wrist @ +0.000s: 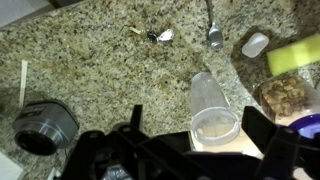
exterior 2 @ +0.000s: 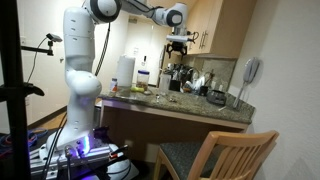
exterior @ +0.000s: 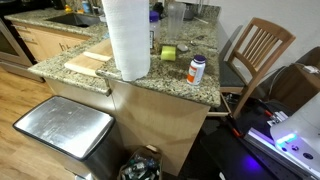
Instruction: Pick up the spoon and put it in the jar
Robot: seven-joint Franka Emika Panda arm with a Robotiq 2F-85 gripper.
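1. The spoon [wrist: 214, 32] lies flat on the table [wrist: 90, 70] at the far edge of the wrist view. Its bowl points toward the jar and nothing touches it, so the pick-up has not begun.
2. The jar [wrist: 212, 110] stands upright near the spoon but apart from it. Its mouth is open and no spoon is inside.
3. A small shiny thing [wrist: 160, 35] lies beside the spoon. It may be a second little utensil, but the view is too blurred to tell.
4. The pincer [wrist: 185, 152] hangs with its jaws spread wide and empty. In an exterior view the pincer [exterior 2: 180, 42] is high above the table.
5. By my reading, the whole task remains: descend over the spoon, grip it, lift it, carry it across and drop it into the jar.
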